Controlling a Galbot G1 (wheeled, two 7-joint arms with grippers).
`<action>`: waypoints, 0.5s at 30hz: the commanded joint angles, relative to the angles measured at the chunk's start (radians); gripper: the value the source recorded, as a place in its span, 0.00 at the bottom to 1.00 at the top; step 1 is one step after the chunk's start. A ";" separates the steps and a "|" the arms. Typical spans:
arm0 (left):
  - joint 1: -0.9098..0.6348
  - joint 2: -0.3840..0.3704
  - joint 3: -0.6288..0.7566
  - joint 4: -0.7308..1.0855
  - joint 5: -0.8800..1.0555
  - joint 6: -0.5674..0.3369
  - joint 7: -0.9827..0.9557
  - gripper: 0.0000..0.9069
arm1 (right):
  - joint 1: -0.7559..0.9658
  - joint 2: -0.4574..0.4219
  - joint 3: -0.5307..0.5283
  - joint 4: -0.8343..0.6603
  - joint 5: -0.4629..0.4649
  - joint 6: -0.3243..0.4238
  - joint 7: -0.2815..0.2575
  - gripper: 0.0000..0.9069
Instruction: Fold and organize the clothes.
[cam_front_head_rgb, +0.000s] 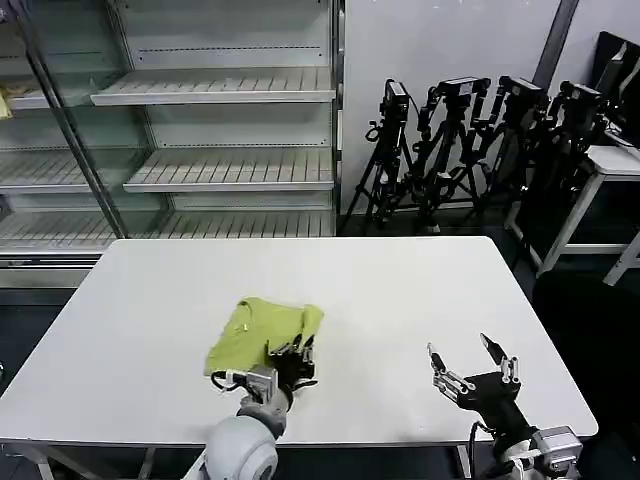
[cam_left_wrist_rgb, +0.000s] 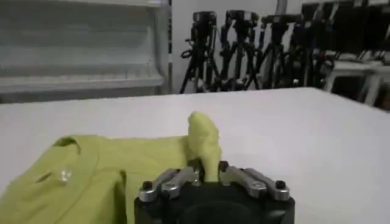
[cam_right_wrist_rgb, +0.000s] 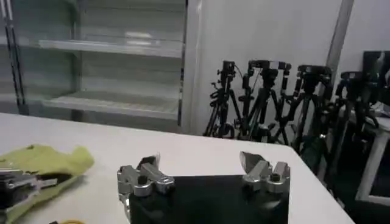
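The left gripper is open at a raised fold of the soft yellow-green T-shirt, apparently its near edge. To its right, well apart, the right gripper hovers with fingers spread. Limp, light fabric; grasp at hems.

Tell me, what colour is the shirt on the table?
The shirt is plain light yellow-green, seen best in the head view.

Robotics recording lab or test studio: plain white table as centre, empty glass-fronted metal shelving behind it (shop-style racks, slatted shelves), a cluster of black camera tripods beyond its far right corner, a white desk beside those, bare pale walls.
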 joint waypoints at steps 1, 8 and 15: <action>-0.032 -0.041 0.031 0.002 -0.208 -0.094 -0.018 1.00 | 0.002 0.004 0.000 0.000 0.001 0.000 0.002 1.00; 0.054 -0.006 -0.066 -0.111 -0.212 -0.108 -0.013 1.00 | 0.022 0.016 -0.009 0.003 0.002 0.000 0.000 1.00; 0.290 0.065 -0.266 -0.332 -0.233 -0.065 -0.011 1.00 | 0.037 0.035 -0.014 -0.007 0.001 0.010 -0.006 1.00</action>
